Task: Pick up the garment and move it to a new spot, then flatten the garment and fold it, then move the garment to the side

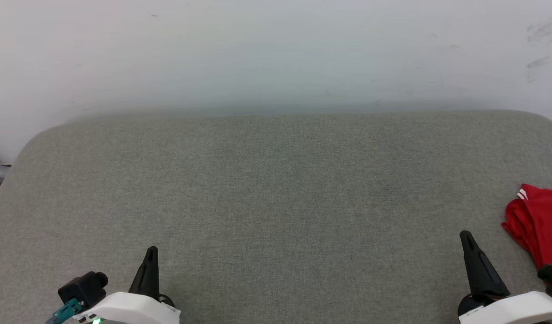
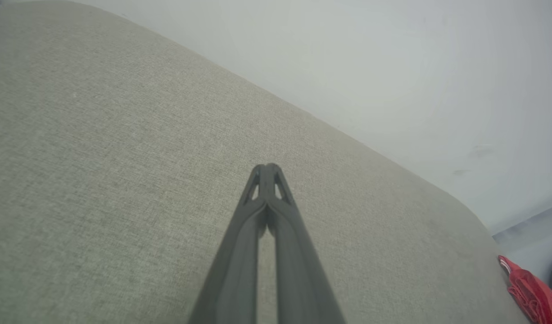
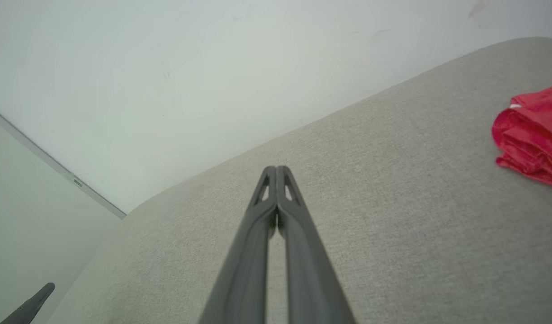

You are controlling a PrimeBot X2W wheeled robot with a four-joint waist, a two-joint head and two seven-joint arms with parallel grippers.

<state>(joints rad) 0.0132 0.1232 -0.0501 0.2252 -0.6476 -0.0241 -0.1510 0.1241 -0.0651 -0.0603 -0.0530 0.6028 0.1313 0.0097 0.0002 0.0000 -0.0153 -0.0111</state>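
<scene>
One red garment (image 1: 538, 220) lies bunched at the far right edge of the single grey padded surface (image 1: 276, 189), near the right gripper (image 1: 466, 237). The left gripper (image 1: 152, 251) is well apart from it. Both grippers have their two fingers pressed together, holding nothing.

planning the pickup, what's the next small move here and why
Probably open the right gripper and swing it right toward the shirt. The shirt lies bunched at the right edge of the grey pad, untouched, and the right gripper sits nearest to it, shut and empty.
</scene>
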